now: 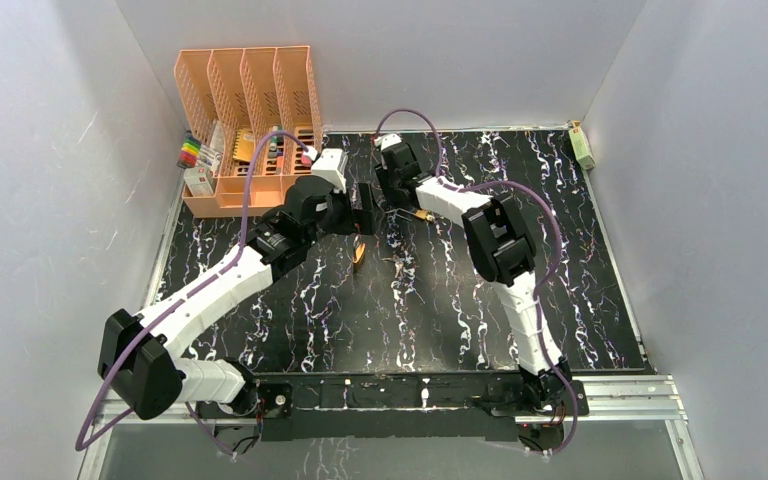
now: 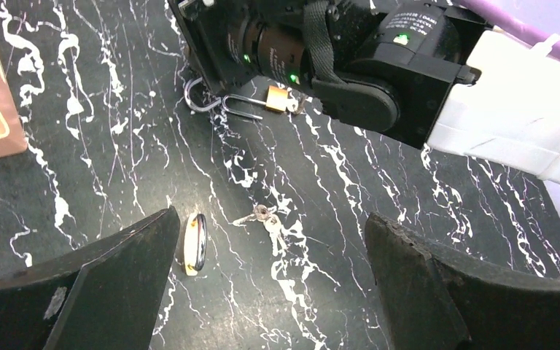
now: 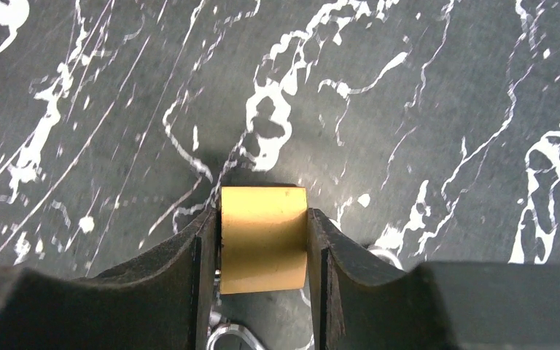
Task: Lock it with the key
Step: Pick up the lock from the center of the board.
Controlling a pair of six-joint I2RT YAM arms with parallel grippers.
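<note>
Right wrist view: the right gripper (image 3: 264, 213) has its two fingers (image 3: 189, 270) pressed flat against opposite sides of the brass padlock (image 3: 262, 237), clamped on the body where it lies on the marbled table (image 3: 445, 109). Gripping the flat sides probably steadies the lock so that a key can be worked into it. The keyhole itself cannot be made out.

From the left wrist view, the silver shackle (image 2: 215, 102) sticks out to one side of the lock and looks swung open (so the lock is not yet fastened). The left gripper (image 2: 271, 219) hangs with its fingers spread wide apart and holds nothing. The small bunch of keys (image 2: 264, 215) lies on the table off to the front right of the gripper, apart from the padlock. That pose does not suit a straight drop onto the keys. An amber-and-dark ring (image 2: 195, 243) lies just beside the keys, close to one finger, and could be caught up in the pinch.

In the top external view both wrists crowd together at mid-table, the left gripper (image 1: 365, 215) just beside the right one (image 1: 392, 190), so room between them is tight. The orange organizer (image 1: 245, 130) fills the far left corner and white walls close in both sides. The near half of the table offers the freest space for turning a key.
</note>
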